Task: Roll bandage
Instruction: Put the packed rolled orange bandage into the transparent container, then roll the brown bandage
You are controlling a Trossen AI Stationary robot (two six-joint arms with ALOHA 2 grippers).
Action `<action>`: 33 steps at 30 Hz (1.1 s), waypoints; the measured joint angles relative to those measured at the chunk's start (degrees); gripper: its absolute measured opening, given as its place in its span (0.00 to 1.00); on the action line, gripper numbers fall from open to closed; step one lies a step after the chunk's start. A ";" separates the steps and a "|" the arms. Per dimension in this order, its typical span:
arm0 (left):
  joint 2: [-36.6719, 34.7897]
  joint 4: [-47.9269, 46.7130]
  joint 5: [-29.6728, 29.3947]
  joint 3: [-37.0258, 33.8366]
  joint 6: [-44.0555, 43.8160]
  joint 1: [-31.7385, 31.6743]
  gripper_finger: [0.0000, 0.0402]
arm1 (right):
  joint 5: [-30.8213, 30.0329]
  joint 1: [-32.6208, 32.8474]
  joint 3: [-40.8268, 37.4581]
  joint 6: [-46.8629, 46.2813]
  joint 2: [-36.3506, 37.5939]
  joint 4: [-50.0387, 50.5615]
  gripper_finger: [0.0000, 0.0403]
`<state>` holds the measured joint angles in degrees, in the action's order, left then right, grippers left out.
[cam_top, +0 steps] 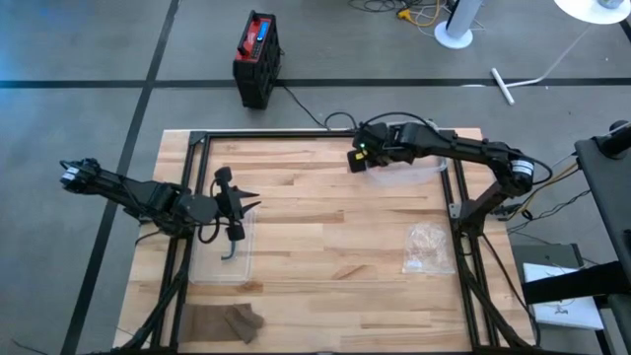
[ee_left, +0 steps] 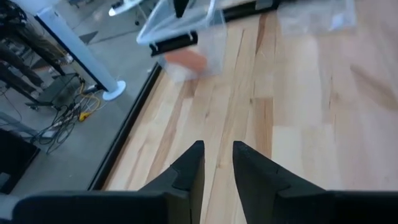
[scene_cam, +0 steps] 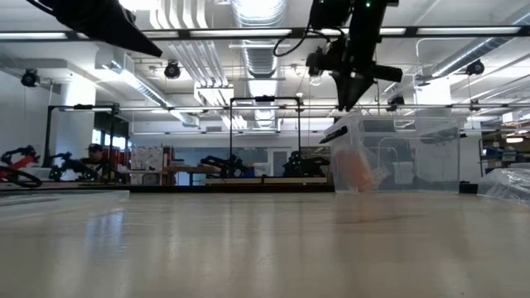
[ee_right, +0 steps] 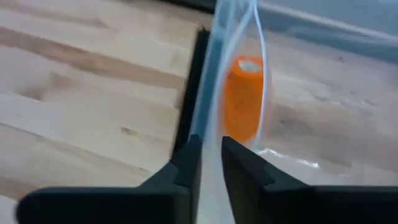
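Note:
An orange bandage roll (ee_right: 244, 99) stands on end inside a clear plastic box (cam_top: 409, 173) at the table's far right. It also shows in the low view (scene_cam: 360, 170) and, far off, in the left wrist view (ee_left: 186, 59). My right gripper (ee_right: 210, 144) hangs over the box's left end (scene_cam: 339, 128), pointing steeply down, with a clear plastic edge below its fingers. My left gripper (ee_left: 217, 149) hovers above the table's left half (cam_top: 242, 205); its fingers stand a little apart with nothing between them. My right gripper has the clear box's thin upper edge (ee_right: 214, 118) below its two fingers, next to a black strip (ee_right: 189, 87) on the box. It comes from above, slanting down, fingers above the edge. Lid or wall, I cannot tell. The box rests on the table.
A flat clear tray (cam_top: 222, 258) lies under the left arm. A brown cloth (cam_top: 225, 320) sits at the near left edge and a crumpled clear bag (cam_top: 429, 247) at the right. A black frame rail (cam_top: 296, 135) runs along the far edge. Bare wood lies in the middle.

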<state>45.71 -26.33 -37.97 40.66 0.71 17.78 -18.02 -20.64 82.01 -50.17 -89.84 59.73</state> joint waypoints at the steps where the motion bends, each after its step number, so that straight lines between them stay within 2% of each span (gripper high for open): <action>1: -0.25 0.77 0.08 0.02 0.15 0.13 0.19 | 0.00 0.00 1.17 -0.04 0.14 0.04 0.17; 5: -1.58 1.36 4.36 1.38 0.72 0.46 0.21 | -0.13 0.58 7.09 1.04 1.15 -0.46 0.28; 9: -3.01 1.93 14.17 1.10 1.87 0.76 0.22 | 0.16 4.52 11.15 4.56 1.74 -4.50 0.36; 11: -3.53 3.60 22.62 0.98 1.91 0.85 0.23 | 0.66 8.17 11.37 7.13 1.74 -8.35 0.37; 16: -3.70 10.15 50.20 -0.07 1.44 1.46 0.24 | 0.92 20.11 10.12 12.55 -0.16 -17.94 0.37; 18: -3.34 14.46 57.14 -1.50 -0.71 2.32 0.24 | 0.73 25.43 9.35 14.34 -2.82 -20.58 0.36; 19: -3.06 17.34 58.77 -2.27 -2.41 2.93 0.24 | 0.26 28.09 9.14 14.83 -4.54 -22.24 0.35; 23: -1.71 27.99 59.36 -5.80 -10.45 6.16 0.23 | -1.73 36.38 8.84 16.73 -13.64 -31.46 0.34; 26: -0.19 31.75 58.70 -7.13 -14.00 9.24 0.23 | -1.58 39.66 9.24 21.54 -21.42 -39.92 0.33; 29: 1.20 34.13 51.04 -8.69 -19.01 14.08 0.23 | -0.80 41.29 11.51 24.86 -28.50 -45.32 0.32; 33: 4.05 34.28 36.98 -9.98 -24.18 22.07 0.24 | 1.05 41.76 18.00 28.86 -36.05 -44.62 0.29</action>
<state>49.76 7.94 -0.99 30.69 -23.47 39.85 -16.97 21.12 100.02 -21.32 -125.89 15.11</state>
